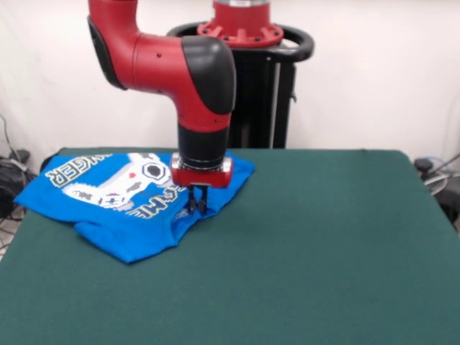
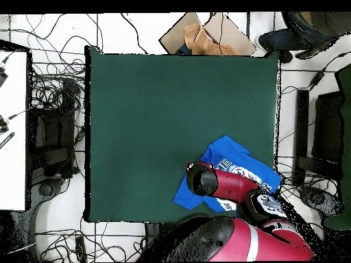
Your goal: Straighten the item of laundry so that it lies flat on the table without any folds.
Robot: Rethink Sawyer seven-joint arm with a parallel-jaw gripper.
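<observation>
The blue T-shirt (image 1: 122, 208) lay rumpled and partly folded by the green table's (image 1: 323, 244) far left corner. The gripper (image 1: 198, 208) stood on its right edge, jaws together, pinching the cloth.

A plain white wall (image 1: 374, 72) fills the background of the front view, evenly lit with no window showing. From overhead, a pale tiled floor (image 2: 55, 41) surrounds the counter and is strewn with tangled black cables (image 2: 51, 89), thickest along the left side. A piece of brown cardboard (image 2: 206, 34) lies at the top edge, a white surface (image 2: 12, 130) runs down the left edge, and dark equipment (image 2: 329, 130) stands on the right.
</observation>
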